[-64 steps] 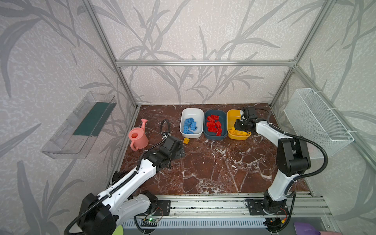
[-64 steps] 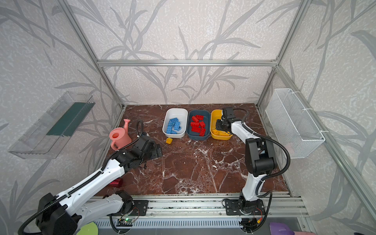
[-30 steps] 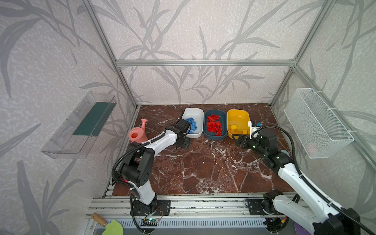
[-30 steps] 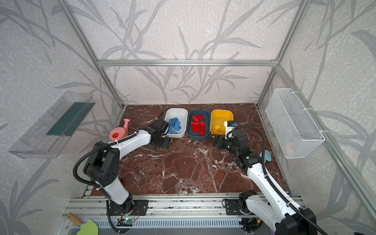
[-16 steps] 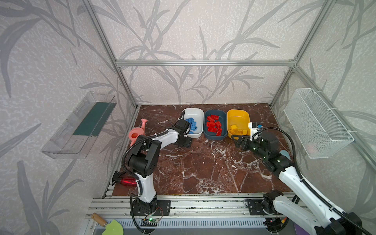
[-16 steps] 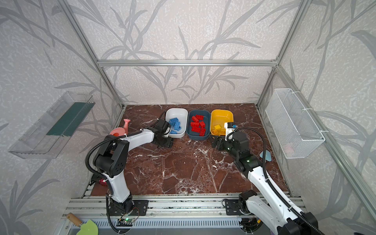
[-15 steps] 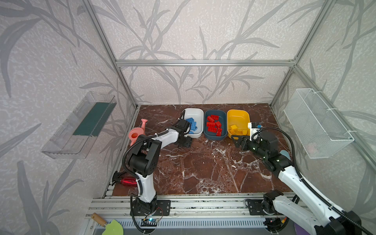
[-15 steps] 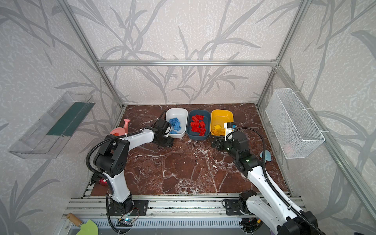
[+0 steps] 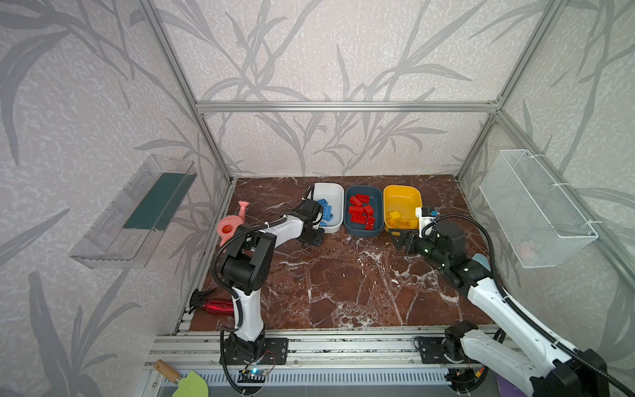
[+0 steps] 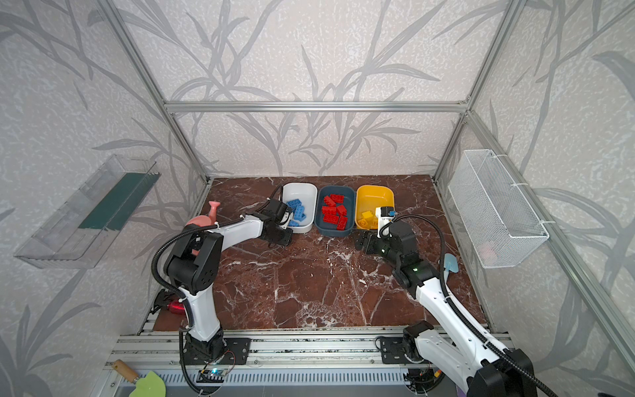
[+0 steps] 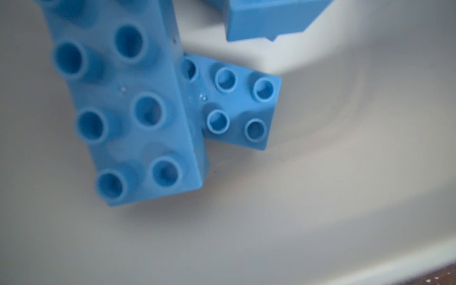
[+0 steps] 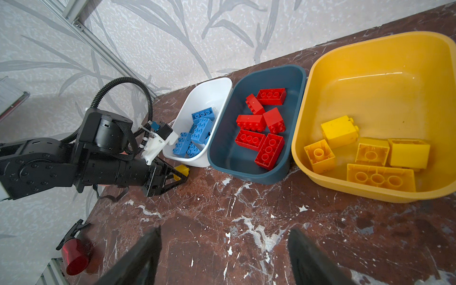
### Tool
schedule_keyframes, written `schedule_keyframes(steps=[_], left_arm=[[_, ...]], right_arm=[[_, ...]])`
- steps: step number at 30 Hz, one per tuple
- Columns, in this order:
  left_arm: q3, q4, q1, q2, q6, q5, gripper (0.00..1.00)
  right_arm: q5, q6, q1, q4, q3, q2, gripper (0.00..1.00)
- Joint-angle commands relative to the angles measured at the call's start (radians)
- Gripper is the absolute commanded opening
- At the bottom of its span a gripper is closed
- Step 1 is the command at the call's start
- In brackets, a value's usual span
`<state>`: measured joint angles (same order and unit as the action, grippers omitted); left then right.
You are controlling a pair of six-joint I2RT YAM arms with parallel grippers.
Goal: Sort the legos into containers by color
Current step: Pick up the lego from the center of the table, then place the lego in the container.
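Note:
Three containers stand in a row at the back: white [image 9: 330, 190], dark teal [image 9: 364, 232] and yellow [image 9: 402, 197]. Blue legos [image 12: 197, 133] lie in the white one, red legos [image 12: 259, 130] in the teal one and yellow legos [image 12: 370, 158] in the yellow one. A small yellow lego [image 12: 181, 169] sits on the floor at the foot of the white tub, and my left gripper [image 12: 181, 175] is closing on it. In both top views the gripper hides that lego. My right gripper [image 12: 224, 251] hangs open over bare floor in front of the teal and yellow tubs.
A pink watering can [image 9: 230, 225] stands by the left wall behind the left arm. A red and black item [image 9: 216, 306] lies at the front left. A white wire basket [image 9: 536, 209] hangs on the right wall. A light blue thing [image 10: 450, 263] lies behind the right arm.
The left arm has reached to the front of the white tub and its jaws are closing around the yellow lego. The right arm pulled back from the yellow tub earlier and now moves only a little.

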<state>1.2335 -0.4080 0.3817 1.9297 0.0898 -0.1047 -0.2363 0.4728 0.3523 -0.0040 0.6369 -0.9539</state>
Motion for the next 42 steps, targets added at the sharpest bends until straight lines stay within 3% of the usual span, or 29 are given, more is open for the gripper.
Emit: schedule_keyframes(steps=[1, 5, 12, 20, 30, 42], left_arm=[[0.011, -0.021, -0.004, -0.017, -0.015, -0.007, 0.35], [-0.011, -0.034, 0.000, -0.066, -0.010, -0.005, 0.25], [-0.051, -0.077, 0.048, -0.245, 0.026, 0.026, 0.23], [0.149, -0.146, 0.105, -0.317, 0.047, -0.133, 0.24], [0.681, -0.190, 0.242, 0.047, 0.054, -0.204, 0.24], [1.394, -0.304, 0.335, 0.623, 0.151, -0.234, 0.24]], right_arm=[[0.010, -0.008, 0.007, 0.024, -0.007, -0.002, 0.81], [0.009, -0.007, 0.011, 0.020, -0.006, 0.008, 0.81], [0.009, -0.007, 0.018, 0.000, 0.005, 0.029, 0.81], [0.003, -0.003, 0.018, -0.077, -0.029, 0.137, 0.81], [0.028, -0.070, 0.020, -0.220, -0.023, 0.314, 0.82], [0.021, -0.079, 0.026, -0.177, -0.034, 0.305, 0.82]])
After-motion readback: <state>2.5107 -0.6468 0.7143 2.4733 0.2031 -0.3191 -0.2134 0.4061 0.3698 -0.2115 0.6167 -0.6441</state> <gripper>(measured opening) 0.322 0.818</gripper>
